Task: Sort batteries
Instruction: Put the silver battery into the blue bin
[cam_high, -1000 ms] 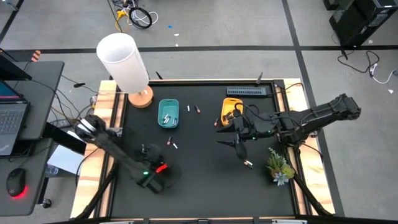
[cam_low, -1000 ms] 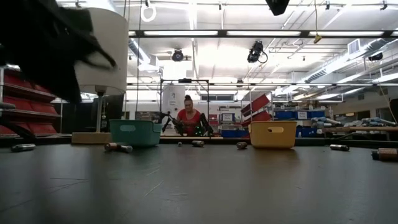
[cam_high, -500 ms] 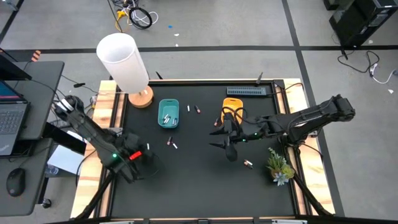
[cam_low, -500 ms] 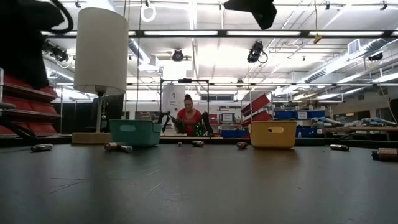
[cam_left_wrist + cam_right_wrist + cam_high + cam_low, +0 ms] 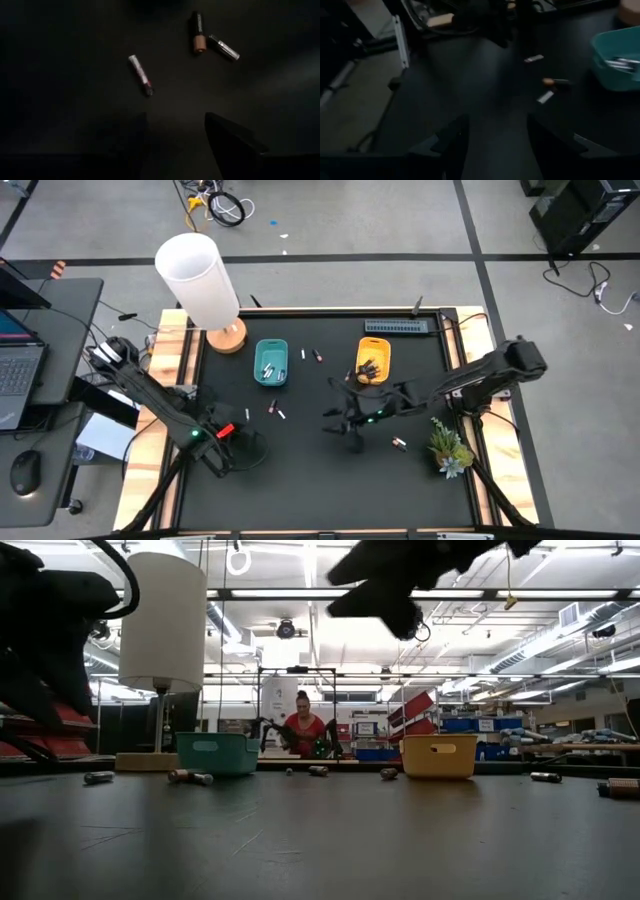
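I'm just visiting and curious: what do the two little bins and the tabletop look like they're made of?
The teal bin and yellow bin look like moulded plastic: solid bright colour, rounded corners, and a slot handle in the end wall, seen in the low view. The tabletop looks like a matte black sheet or mat, possibly rubber or laminate, showing faint scuffs and hardly any glare. Its side edges look like pale bare wood.

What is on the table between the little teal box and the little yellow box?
In the high view, three tiny batteries lie on the black mat between the teal rectangular tray and the yellow rectangular tray, two nearer the teal one and one right beside the yellow one.
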Robot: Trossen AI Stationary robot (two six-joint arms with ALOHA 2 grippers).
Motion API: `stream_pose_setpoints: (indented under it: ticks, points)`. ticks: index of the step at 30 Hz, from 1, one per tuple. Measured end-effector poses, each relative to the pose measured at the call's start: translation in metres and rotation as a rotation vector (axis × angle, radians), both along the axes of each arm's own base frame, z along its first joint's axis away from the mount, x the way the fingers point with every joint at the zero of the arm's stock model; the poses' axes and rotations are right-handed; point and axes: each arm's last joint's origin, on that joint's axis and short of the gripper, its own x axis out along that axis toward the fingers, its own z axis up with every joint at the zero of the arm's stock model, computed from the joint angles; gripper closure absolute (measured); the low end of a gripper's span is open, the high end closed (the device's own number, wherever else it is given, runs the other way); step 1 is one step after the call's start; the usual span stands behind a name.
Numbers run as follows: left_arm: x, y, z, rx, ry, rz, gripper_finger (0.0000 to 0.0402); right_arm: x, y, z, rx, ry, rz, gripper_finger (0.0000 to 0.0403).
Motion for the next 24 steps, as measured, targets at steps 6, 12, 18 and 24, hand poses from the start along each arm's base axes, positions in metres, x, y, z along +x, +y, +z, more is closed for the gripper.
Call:
stream_pose_setpoints:
  ticks: [6,12,18,24]
  points:
    - [0.001,-0.001,0.000,-0.006,-0.006,-0.001,0.0189,0.028,0.006,-0.030,-0.038,-0.097,0.041,0.0195]
    - [0.001,-0.001,0.000,-0.009,-0.010,0.007,0.0188,0.049,0.006,-0.066,-0.075,-0.155,0.020,0.0184]
    - [0.001,0.001,-0.001,0.020,-0.036,0.013,0.0188,0.074,0.001,-0.094,-0.085,-0.129,-0.010,0.0145]
    - [0.002,0.003,-0.001,0.043,-0.031,0.008,0.0188,0.111,-0.002,-0.108,-0.184,-0.146,-0.094,0.0112]
